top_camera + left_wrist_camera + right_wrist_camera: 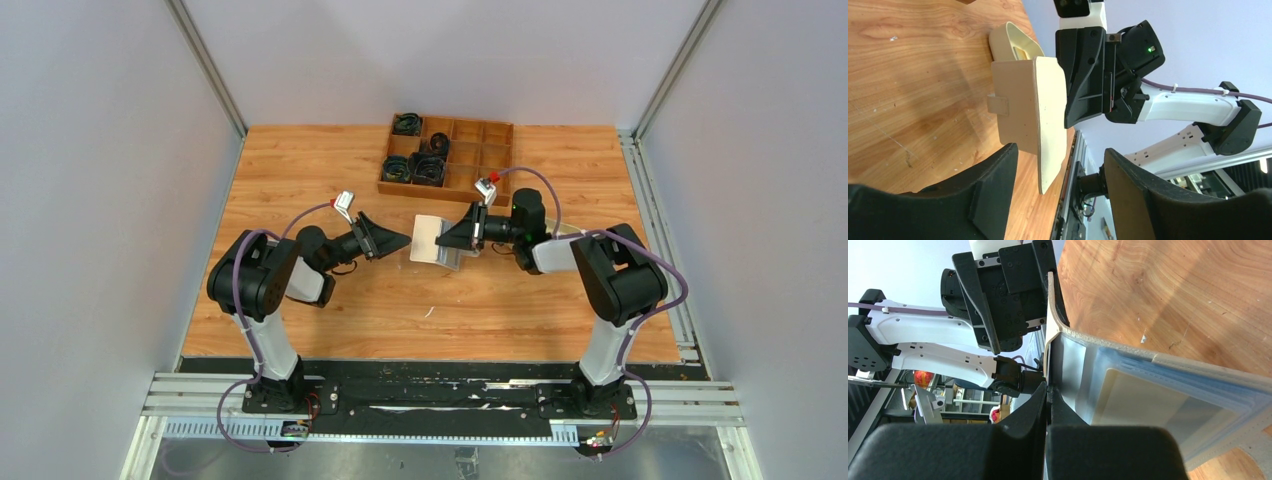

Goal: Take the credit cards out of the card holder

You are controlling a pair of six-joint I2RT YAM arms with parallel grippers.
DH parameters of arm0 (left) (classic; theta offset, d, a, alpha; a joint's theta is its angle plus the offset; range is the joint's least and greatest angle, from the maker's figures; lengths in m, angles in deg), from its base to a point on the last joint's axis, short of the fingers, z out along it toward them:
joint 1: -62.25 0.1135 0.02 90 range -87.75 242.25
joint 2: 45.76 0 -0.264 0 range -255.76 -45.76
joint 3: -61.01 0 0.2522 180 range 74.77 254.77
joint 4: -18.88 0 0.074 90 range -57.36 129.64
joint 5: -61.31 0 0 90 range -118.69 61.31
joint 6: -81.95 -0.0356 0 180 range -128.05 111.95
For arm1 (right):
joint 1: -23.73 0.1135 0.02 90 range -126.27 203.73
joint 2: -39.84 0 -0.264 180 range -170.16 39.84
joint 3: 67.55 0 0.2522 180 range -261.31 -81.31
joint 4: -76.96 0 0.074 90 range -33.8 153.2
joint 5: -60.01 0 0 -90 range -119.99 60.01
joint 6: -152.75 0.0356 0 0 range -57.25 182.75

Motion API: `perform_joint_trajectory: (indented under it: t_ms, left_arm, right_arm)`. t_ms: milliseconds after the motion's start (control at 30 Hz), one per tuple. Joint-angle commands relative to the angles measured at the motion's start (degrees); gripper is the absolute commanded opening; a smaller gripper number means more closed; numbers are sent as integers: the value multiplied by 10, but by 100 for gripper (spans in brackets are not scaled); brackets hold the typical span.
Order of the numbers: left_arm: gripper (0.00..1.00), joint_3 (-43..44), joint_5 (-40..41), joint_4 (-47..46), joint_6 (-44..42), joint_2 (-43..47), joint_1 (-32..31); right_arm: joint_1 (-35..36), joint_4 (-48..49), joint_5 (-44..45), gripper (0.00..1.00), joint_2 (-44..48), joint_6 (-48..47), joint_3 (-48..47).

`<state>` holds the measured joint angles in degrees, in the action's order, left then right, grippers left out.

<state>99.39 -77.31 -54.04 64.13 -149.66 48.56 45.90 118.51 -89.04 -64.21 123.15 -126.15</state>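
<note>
The beige card holder (433, 240) hangs open above the middle of the table, between the two grippers. My right gripper (465, 236) is shut on one raised flap of it (1048, 390). The other half hangs down, and the credit cards (1158, 405), grey-blue and whitish, sit in its slots. In the left wrist view the card holder (1018, 105) shows its tan outside and snap tab. My left gripper (1060, 152) is open, its fingers wide on either side of the pale flap's lower corner without touching it. From above, the left gripper (398, 241) is at the holder's left edge.
A brown wooden compartment box (447, 155) with coils of black cable stands at the back of the table. A cream oval tray (1013, 42) lies to the right of the card holder. A metal rail (440, 395) runs along the near edge by the arm bases.
</note>
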Motion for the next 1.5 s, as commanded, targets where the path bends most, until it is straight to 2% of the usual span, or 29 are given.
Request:
perform_joint_trajectory:
  t_ms: [0,133,533,600,667,700,1100,1467]
  left_arm:
    - [68,-4,-2,-31,-15,-6,-6]
    - [68,-6,4,-31,-15,-11,-6]
    - [34,-2,-6,-30,-14,-9,-10]
    - [24,-2,-6,-30,-14,-9,-11]
    - [5,-1,-8,-30,-11,-10,-11]
    - [0,-1,-8,-30,-10,-12,-11]
    - [0,-1,-10,-31,-13,-3,-10]
    - [0,-1,-12,-31,-15,1,-8]
  right_arm:
    - [14,-7,1,0,17,-16,-26]
    - [19,-10,3,0,18,-17,-33]
    - [29,-5,5,0,17,-13,-39]
    - [30,-5,5,0,17,-13,-39]
    - [30,-5,5,0,17,-13,-39]
    - [29,-5,5,0,17,-13,-39]
    - [-4,23,-10,0,21,0,-2]
    - [-30,-7,-19,0,36,-28,25]
